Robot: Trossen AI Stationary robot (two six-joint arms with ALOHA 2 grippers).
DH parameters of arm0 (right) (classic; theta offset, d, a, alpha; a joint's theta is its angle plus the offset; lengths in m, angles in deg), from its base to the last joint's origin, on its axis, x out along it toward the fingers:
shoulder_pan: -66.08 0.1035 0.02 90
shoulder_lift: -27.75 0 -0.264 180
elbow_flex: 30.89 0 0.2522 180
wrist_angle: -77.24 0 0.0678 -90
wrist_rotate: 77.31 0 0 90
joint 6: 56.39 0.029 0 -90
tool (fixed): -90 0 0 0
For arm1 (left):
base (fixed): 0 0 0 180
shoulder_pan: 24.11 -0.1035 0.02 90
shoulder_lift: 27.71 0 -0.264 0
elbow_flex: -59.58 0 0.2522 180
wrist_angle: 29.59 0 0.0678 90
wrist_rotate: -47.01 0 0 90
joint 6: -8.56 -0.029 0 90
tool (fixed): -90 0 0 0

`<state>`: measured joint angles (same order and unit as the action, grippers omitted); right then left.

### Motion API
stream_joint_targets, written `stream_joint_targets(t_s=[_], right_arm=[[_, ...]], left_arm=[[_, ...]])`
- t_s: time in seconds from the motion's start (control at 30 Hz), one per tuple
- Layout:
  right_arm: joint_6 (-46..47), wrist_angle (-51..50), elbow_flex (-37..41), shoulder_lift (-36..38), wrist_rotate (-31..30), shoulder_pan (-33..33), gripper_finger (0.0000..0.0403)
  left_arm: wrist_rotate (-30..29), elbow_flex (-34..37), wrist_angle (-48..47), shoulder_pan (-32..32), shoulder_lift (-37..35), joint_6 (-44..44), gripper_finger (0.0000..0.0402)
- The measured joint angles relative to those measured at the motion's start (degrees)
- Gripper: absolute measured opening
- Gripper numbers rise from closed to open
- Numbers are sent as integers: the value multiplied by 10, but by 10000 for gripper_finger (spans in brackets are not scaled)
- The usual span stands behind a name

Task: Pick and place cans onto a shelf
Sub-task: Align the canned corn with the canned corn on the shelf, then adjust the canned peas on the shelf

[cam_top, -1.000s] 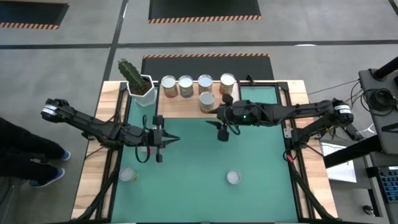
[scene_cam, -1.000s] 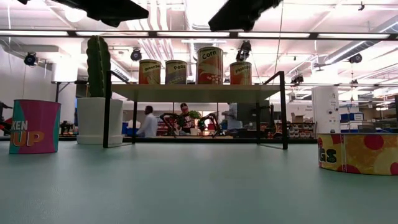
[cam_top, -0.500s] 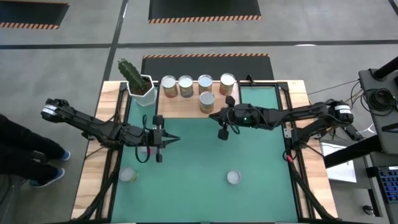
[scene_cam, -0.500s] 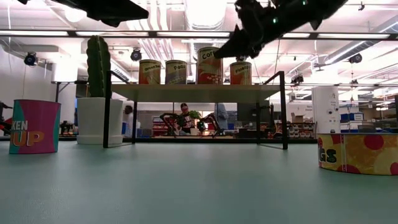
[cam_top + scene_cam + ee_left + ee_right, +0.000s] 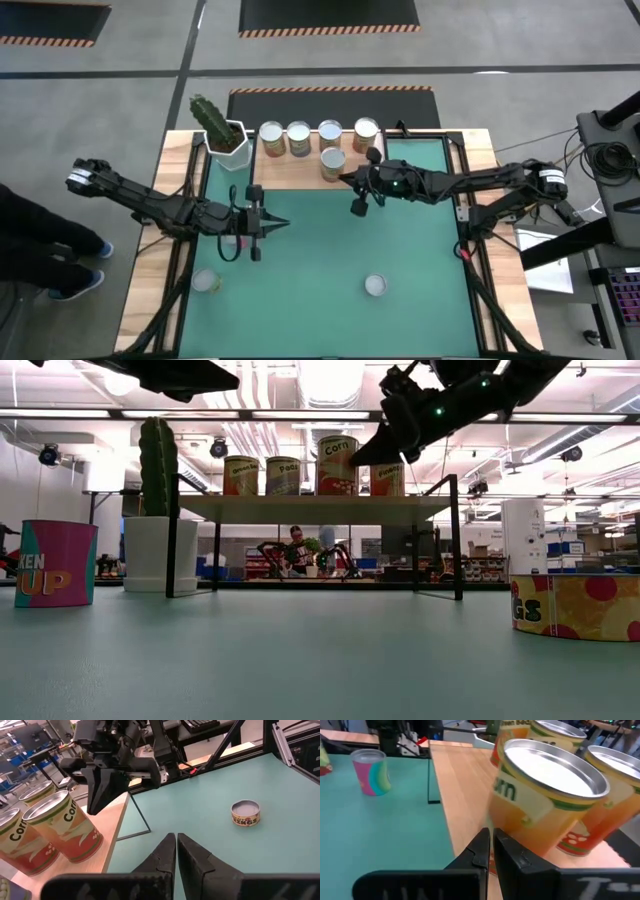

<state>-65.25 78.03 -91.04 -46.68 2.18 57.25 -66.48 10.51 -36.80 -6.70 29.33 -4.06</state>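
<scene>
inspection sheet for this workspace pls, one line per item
surface: green mat on a wood-edged table
job's things: five cans on the shelf, four in a back row, the corn can in front; a pink can and a flat tin on the mat
clutter: cactus pot at the shelf's left end
grippers: left claw shut, empty, over the mat; right claw shut, empty, beside the shelf's front edge
cables: bundle right of the table
surroundings: person's legs at left; people in the room behind

Five cans [image 5: 331,159] upright on shelf [image 5: 300,172]
</scene>
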Motion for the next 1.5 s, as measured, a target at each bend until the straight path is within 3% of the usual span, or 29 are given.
stream_joint_targets(t_s=[1.2, 1.5], right_arm=[[-31, 9, 0, 0, -1, -27, 12], [10, -11, -18, 12, 0, 26, 12]], left_arm=[[0, 0, 3, 0, 0, 0, 0], [0, 0, 1, 0, 0, 18, 0]])
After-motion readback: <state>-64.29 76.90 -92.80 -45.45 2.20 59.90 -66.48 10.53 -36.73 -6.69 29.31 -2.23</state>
